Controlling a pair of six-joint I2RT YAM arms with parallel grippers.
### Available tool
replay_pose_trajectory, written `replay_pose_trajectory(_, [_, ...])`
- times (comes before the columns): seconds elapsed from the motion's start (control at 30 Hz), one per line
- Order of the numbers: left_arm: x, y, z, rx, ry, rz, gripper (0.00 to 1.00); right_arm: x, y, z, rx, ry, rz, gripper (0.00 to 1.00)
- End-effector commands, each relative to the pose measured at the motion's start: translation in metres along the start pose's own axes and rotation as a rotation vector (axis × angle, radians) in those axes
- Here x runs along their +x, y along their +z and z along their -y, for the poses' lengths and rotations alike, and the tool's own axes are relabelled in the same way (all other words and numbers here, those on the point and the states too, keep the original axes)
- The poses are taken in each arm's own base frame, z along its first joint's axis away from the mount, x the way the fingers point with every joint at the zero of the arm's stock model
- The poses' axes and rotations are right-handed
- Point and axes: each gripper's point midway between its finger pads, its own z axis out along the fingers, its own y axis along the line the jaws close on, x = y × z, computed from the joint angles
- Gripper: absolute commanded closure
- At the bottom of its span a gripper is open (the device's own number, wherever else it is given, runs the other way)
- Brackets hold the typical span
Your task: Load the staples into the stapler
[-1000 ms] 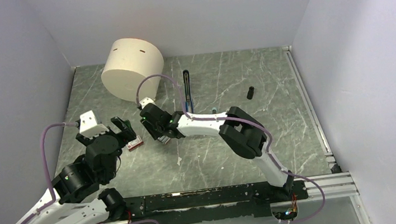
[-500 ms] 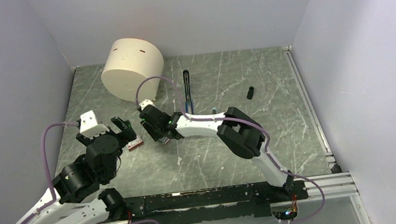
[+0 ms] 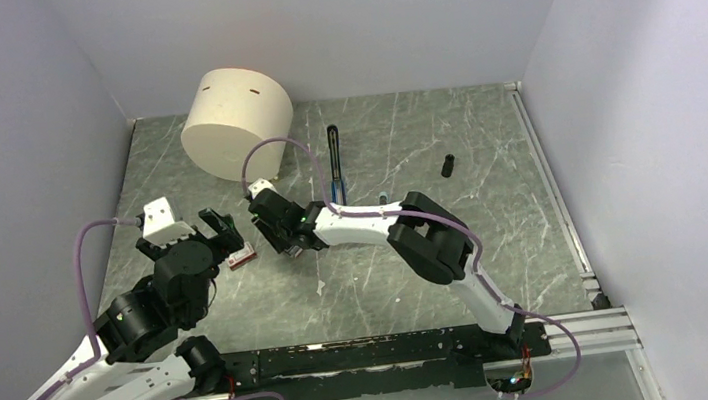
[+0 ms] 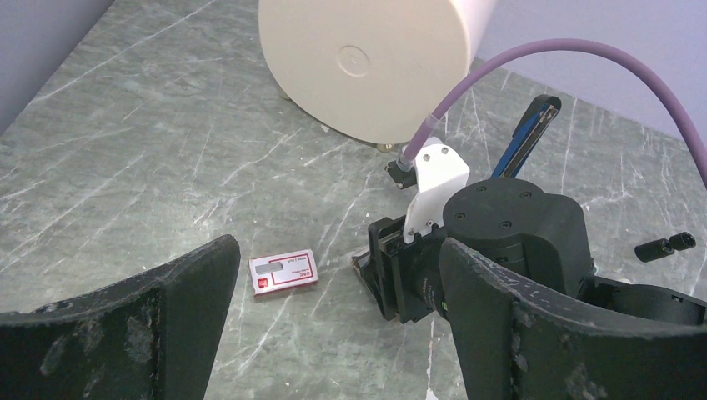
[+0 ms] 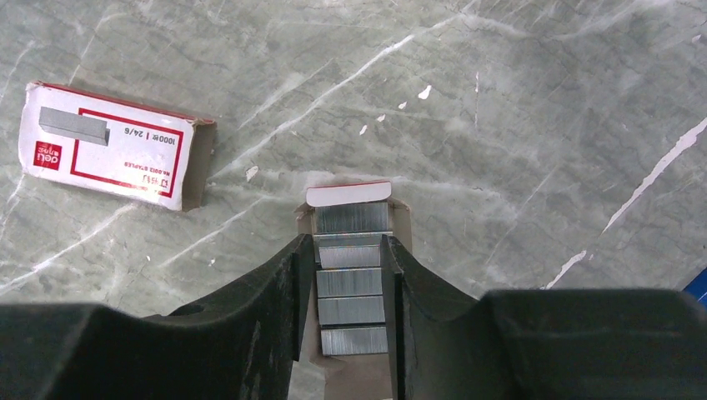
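My right gripper (image 5: 348,247) is closing on the staples (image 5: 352,218) across their row, and the stapler (image 3: 334,147) lies beside my wrist, its long axis pointing to the far edge of the table (image 3: 484,135).

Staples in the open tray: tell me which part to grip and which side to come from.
Grip the staples across the strips' two ends, coming down from above. The cardboard tray lies flat with its top open, and the strips lie side by side, so squeezing the ends should catch several together. The right gripper straddles them that way.
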Motion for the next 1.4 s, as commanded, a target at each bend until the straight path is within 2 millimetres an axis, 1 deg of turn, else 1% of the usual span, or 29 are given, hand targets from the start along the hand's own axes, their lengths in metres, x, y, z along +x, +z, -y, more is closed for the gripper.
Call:
replay_pose_trajectory(0.0, [-0.011,-0.002,-0.001,-0.015,-0.022,0.024,0.06,0.007,0.009,0.001,0.024,-0.017,-0.015,0.61])
replay_pose_trajectory(0.27, [-0.012,-0.002,-0.002,-0.016,-0.025,0.025,0.06,0.007,0.009,0.002,0.033,-0.015,-0.022,0.64])
replay_pose_trajectory(0.43, [-0.012,-0.002,-0.002,-0.016,-0.026,0.026,0.06,0.005,0.008,0.002,0.033,-0.011,-0.017,0.69])
replay_pose_trajectory(0.73, [-0.012,-0.002,-0.002,-0.015,-0.024,0.024,0.06,-0.012,-0.01,0.003,0.034,-0.008,-0.001,0.7])
replay_pose_trajectory(1.13, [-0.013,-0.002,-0.003,-0.019,-0.027,0.027,0.06,-0.005,-0.012,0.001,0.036,-0.027,-0.11,0.69])
replay_pose_trajectory(1.23, [-0.013,-0.003,-0.003,-0.02,-0.028,0.028,0.06,-0.007,-0.016,0.002,0.036,-0.019,-0.106,0.69])
replay_pose_trajectory(1.27, [-0.013,-0.003,-0.003,-0.02,-0.03,0.029,0.06,-0.01,-0.02,0.002,0.033,-0.013,-0.098,0.69])
replay_pose_trajectory(1.37, [-0.015,-0.004,-0.003,-0.015,-0.031,0.03,0.06,-0.01,-0.03,0.004,0.027,-0.002,-0.094,0.7])
